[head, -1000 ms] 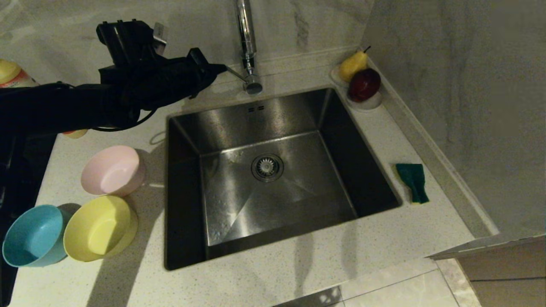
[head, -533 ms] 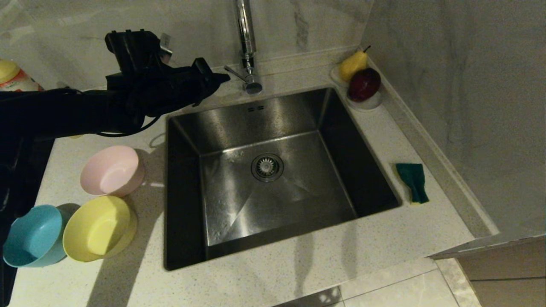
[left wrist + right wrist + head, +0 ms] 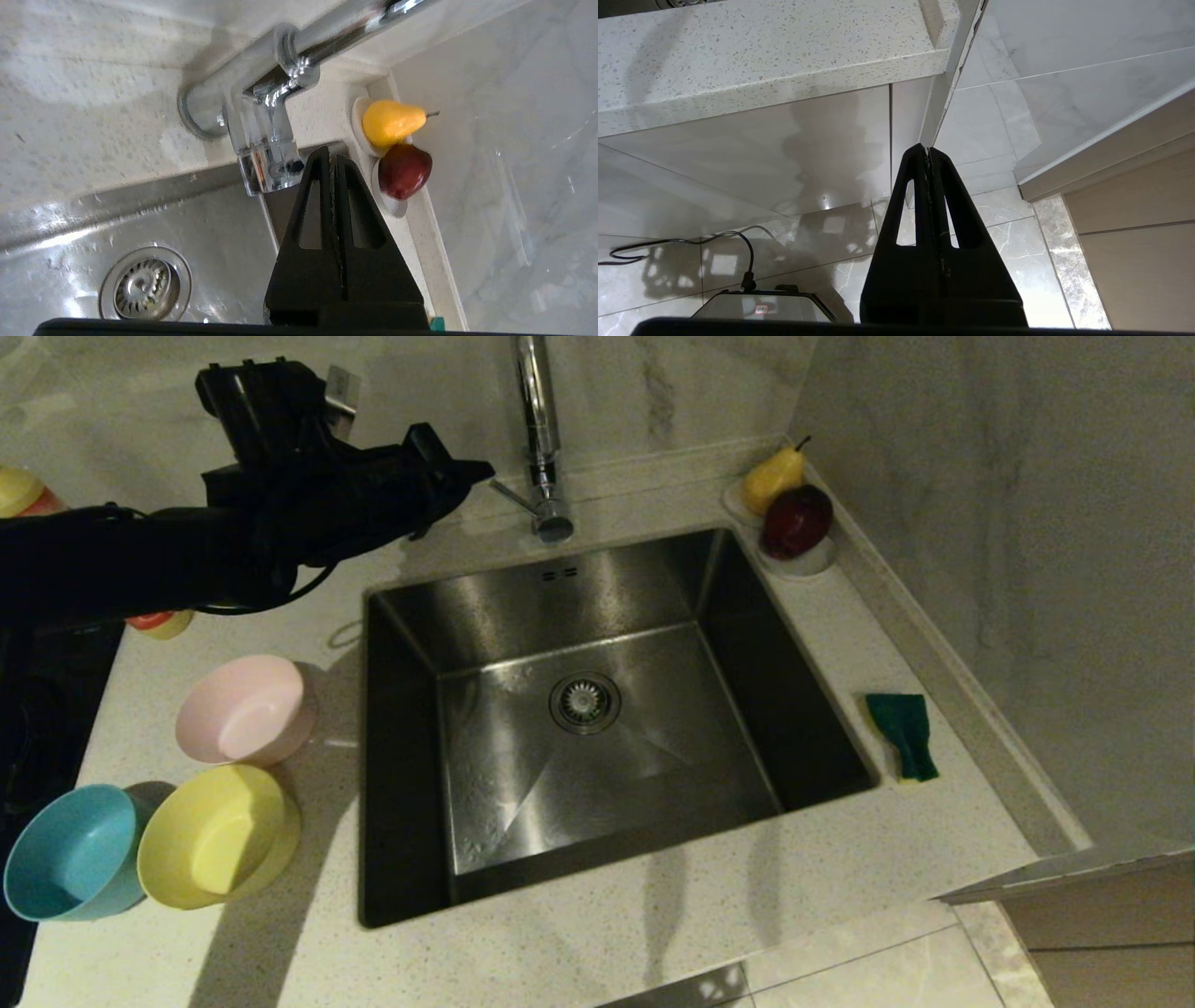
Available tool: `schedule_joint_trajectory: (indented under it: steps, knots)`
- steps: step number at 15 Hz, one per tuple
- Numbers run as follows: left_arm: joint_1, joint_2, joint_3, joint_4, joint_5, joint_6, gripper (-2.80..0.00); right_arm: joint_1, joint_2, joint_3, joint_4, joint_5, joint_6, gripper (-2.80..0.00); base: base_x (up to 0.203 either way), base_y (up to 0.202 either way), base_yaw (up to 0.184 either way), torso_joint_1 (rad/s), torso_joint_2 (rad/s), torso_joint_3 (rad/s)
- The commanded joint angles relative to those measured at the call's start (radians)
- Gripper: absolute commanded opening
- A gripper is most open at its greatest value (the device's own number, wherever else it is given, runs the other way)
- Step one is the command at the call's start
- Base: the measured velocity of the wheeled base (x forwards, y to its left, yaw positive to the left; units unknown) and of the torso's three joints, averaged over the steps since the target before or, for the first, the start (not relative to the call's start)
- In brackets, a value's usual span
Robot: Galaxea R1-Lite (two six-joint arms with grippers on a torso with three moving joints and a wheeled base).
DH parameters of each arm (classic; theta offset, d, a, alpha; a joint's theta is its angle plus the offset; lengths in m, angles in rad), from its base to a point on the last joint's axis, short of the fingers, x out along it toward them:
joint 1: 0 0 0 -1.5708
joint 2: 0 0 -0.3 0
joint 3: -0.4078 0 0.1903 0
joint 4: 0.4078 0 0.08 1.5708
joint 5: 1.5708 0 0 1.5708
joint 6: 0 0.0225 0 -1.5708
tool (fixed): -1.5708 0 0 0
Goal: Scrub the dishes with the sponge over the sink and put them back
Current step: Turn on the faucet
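Left gripper [image 3: 485,474] now slightly higher beside faucet [image 3: 540,439], jaws pressed together, empty.

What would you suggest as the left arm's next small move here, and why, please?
Probably nudge the left gripper, shut and empty, onto the faucet lever to start water. Its tip hangs beside the lever; the sink holds nothing, the three bowls sit untouched on the counter and the sponge lies at the far side.
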Motion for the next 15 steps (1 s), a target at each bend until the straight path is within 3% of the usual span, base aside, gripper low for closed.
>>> schedule_joint_trajectory:
  steps: [1,15]
  knots:
    - [0.000,-0.004,-0.007,-0.004,-0.002,-0.004,-2.80,0.000,0.001,0.000,0.000,0.000,0.001,-2.80,0.000,0.000,0.000,0.000,0.00,0.000]
    - [0.000,0.070,-0.011,-0.079,-0.007,0.019,-2.80,0.000,0.001,0.000,0.000,0.000,-0.001,-2.80,0.000,0.000,0.000,0.000,0.00,0.000]
